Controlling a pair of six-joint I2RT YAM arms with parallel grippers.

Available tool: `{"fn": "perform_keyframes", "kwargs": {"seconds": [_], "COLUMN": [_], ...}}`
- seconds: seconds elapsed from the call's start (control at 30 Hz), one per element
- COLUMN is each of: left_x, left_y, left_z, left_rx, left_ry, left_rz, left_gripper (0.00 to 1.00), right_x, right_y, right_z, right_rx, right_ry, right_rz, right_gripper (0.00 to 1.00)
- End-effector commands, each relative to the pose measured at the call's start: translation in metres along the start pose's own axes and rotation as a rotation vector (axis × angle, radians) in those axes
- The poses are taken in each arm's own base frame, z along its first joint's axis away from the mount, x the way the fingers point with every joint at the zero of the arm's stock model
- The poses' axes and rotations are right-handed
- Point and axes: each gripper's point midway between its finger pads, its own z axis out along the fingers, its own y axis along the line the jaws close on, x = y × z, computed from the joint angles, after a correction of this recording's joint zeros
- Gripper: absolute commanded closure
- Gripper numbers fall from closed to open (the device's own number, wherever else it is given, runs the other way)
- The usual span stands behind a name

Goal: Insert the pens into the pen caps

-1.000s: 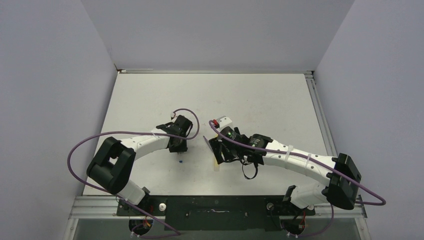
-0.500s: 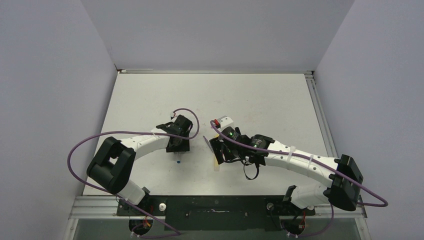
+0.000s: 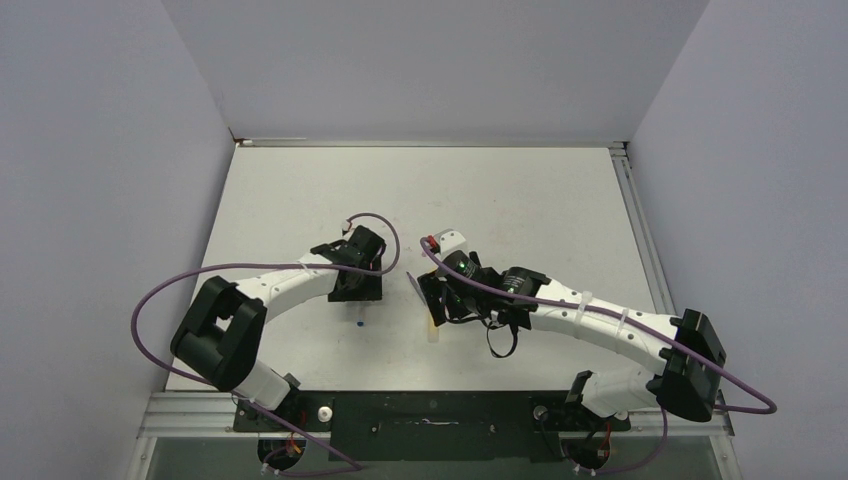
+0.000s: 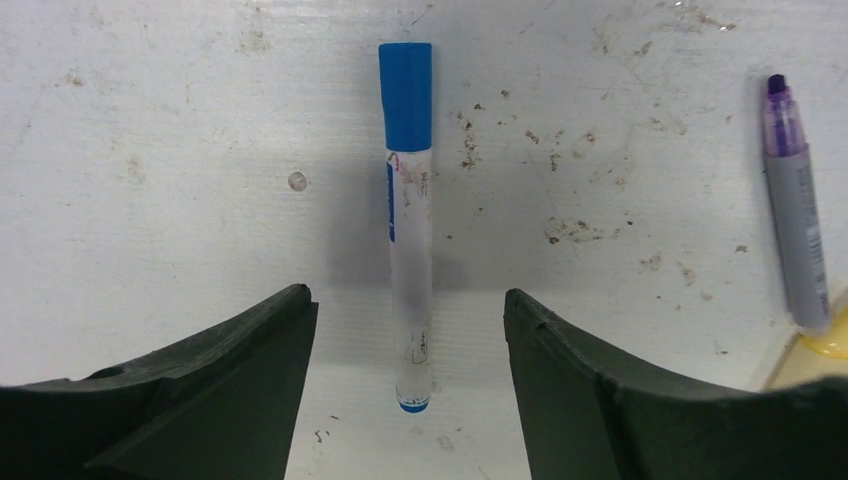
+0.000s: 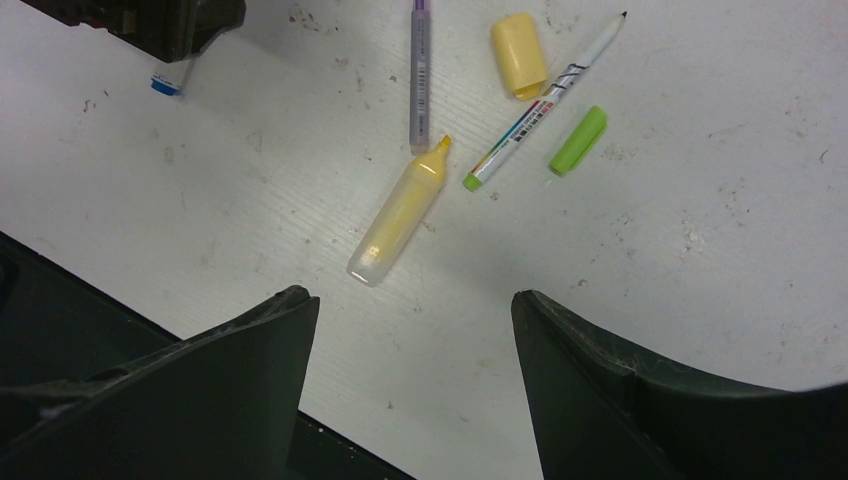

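Observation:
The white-grey pen (image 4: 412,270) lies on the table with the blue cap (image 4: 405,80) fitted on its far end. My left gripper (image 4: 405,300) hangs over it, open, a finger on each side and neither touching it. An uncapped purple pen (image 4: 795,220) lies to the right. My right gripper (image 5: 415,300) is open and empty above the yellow marker (image 5: 400,215). Beyond the marker lie the yellow cap (image 5: 518,55), a thin pen with a green end (image 5: 545,100), the green cap (image 5: 578,140) and the purple pen (image 5: 421,80).
In the top view the left gripper (image 3: 357,290) and the right gripper (image 3: 437,300) hang close together near the table's front middle. The table's front edge (image 5: 330,440) runs just below the right fingers. Grey walls enclose three sides.
My left gripper's jaws have spread apart and let go of the blue-capped pen, which now lies on the table. The right arm has barely moved.

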Motion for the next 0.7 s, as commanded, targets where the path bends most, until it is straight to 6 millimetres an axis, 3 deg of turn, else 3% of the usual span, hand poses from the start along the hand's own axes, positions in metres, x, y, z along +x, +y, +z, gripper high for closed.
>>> {"fn": "perform_keyframes", "kwargs": {"seconds": [0.0, 0.27, 0.67], "left_x": [-0.031, -0.055, -0.07], "left_y": [-0.006, -0.008, -0.004], "left_z": [-0.029, -0.067, -0.13], "left_rx": [0.042, 0.1, 0.253], "left_ry": [-0.091, -0.173, -0.32], "left_rz": [-0.009, -0.002, 0.037], "left_gripper": [0.29, 0.23, 0.2], "right_x": [-0.03, -0.04, -0.049], "right_y": [0.005, 0.011, 0.017], "right_z": [-0.005, 0.013, 0.07], "right_rx": [-0.017, -0.032, -0.043], "right_ry": [-0.072, -0.062, 0.018], "right_rz": [0.022, 0.024, 0.014], "right_gripper": [0.28, 0.38, 0.51]}}
